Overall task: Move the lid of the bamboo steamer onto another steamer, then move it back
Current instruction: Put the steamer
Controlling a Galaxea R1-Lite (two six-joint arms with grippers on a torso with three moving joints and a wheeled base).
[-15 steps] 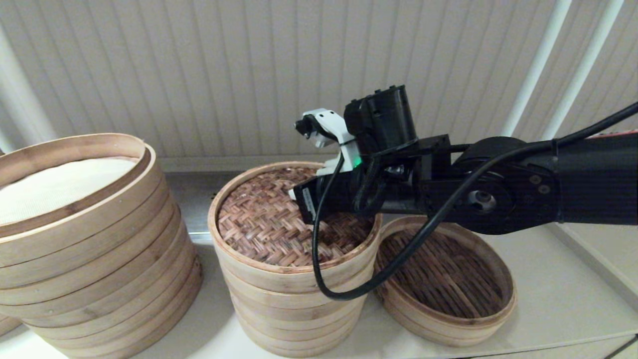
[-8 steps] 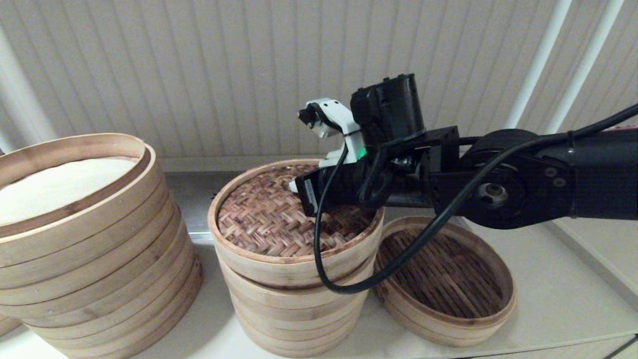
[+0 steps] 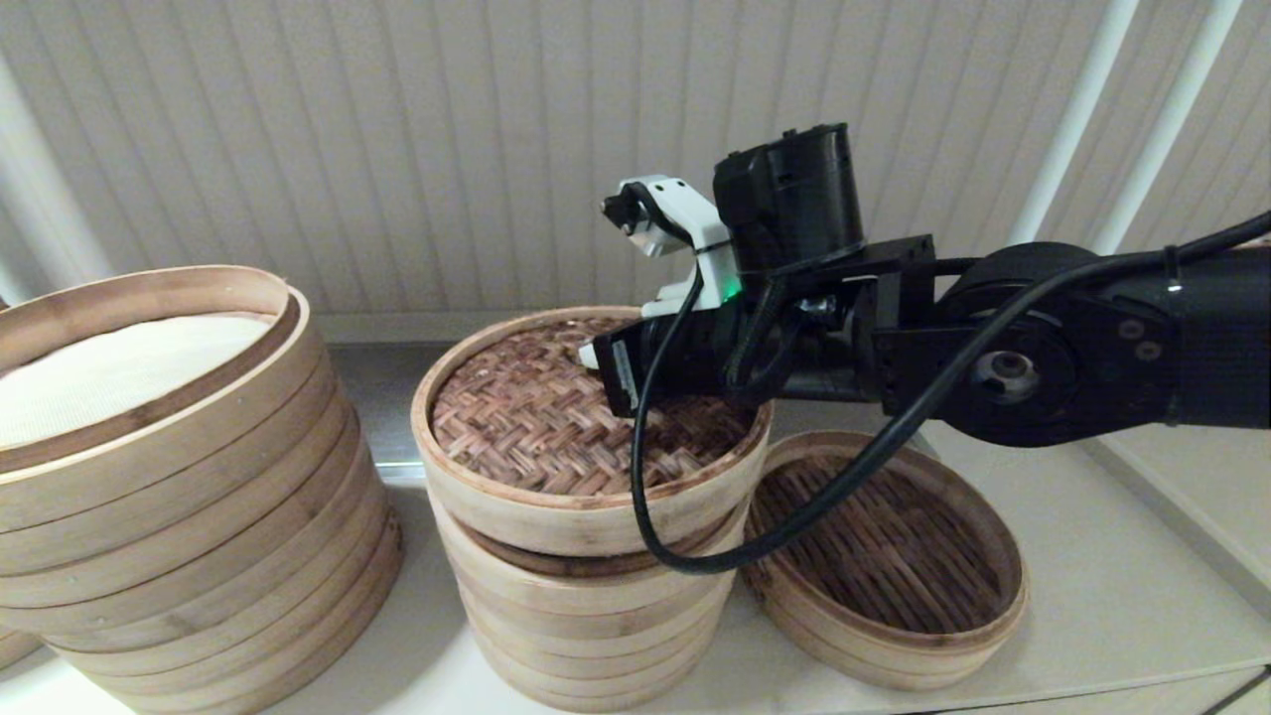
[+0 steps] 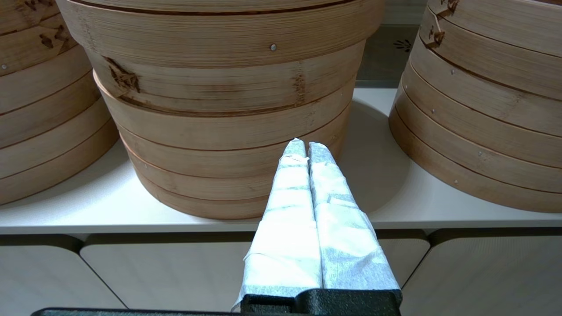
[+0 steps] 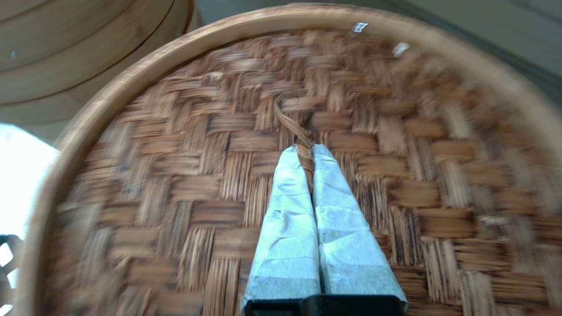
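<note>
The bamboo steamer lid (image 3: 526, 427), dark woven top in a pale rim, hangs just above the mid-sized steamer stack (image 3: 586, 616), with a dark gap between them. It tilts slightly. In the right wrist view my right gripper (image 5: 306, 151) is shut on the lid's (image 5: 184, 175) braided loop handle (image 5: 290, 123) at the centre. In the head view the black wrist hides those fingers. The stack's liner is hidden under the lid. My left gripper (image 4: 306, 147) is shut and empty, parked low in front of the counter edge.
A much wider steamer stack (image 3: 149, 516) with a white liner stands at the left. A low basket with a dark slatted floor (image 3: 884, 556) lies right of the middle stack, touching it. The right arm's black cable (image 3: 645, 516) droops over the lid's front rim. A ribbed wall lies behind.
The right arm has risen and drawn slightly right with the lid in its grip. The lid sat on the middle stack before and now hangs clear of it.
</note>
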